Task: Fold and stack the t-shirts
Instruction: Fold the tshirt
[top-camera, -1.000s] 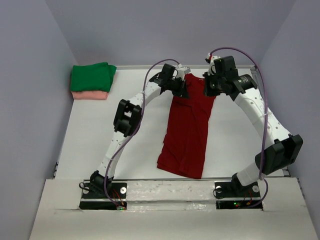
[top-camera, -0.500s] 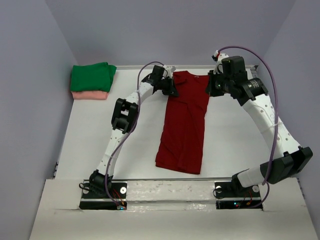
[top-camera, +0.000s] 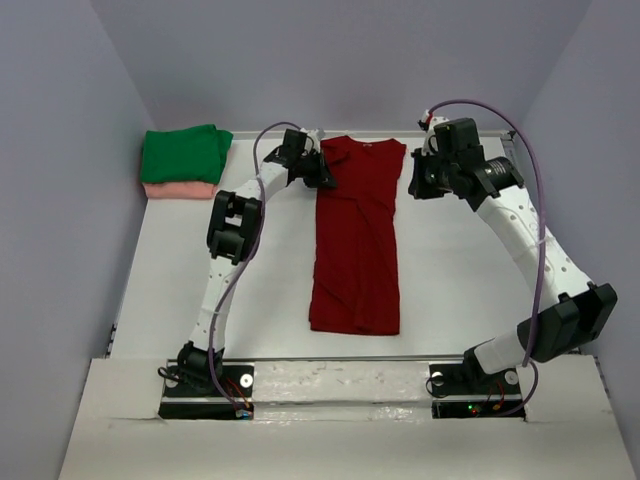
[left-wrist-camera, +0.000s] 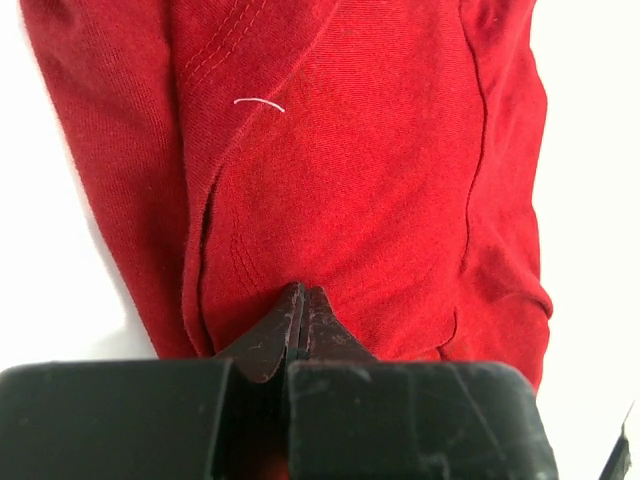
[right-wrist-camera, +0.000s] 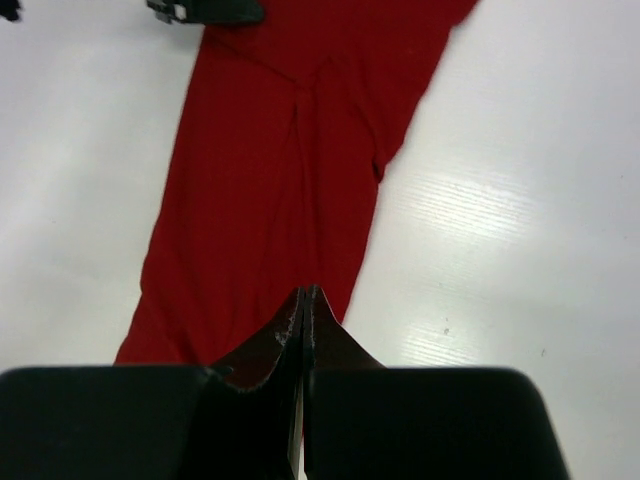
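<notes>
The dark red t-shirt (top-camera: 358, 240) lies stretched out as a long narrow strip down the middle of the white table (top-camera: 470, 280), neck end at the back. My left gripper (top-camera: 322, 176) is shut on its back left corner, and in the left wrist view the closed tips (left-wrist-camera: 302, 292) pinch the red cloth (left-wrist-camera: 380, 150). Off the back right corner my right gripper (top-camera: 414, 184) is shut too, its tips (right-wrist-camera: 305, 292) empty and well above the table. A folded bright green t-shirt (top-camera: 185, 153) rests on a folded salmon pink one (top-camera: 180, 190) at the back left.
Grey walls close in the table on the left, back and right. The folded stack sits against the left wall (top-camera: 60, 200). Both arm bases (top-camera: 205, 380) are bolted at the near edge. My left gripper's body (right-wrist-camera: 205, 10) shows at the top of the right wrist view.
My left gripper has moved to the left with the red t-shirt held. The shirt has slid left and been drawn out straighter and flatter.
</notes>
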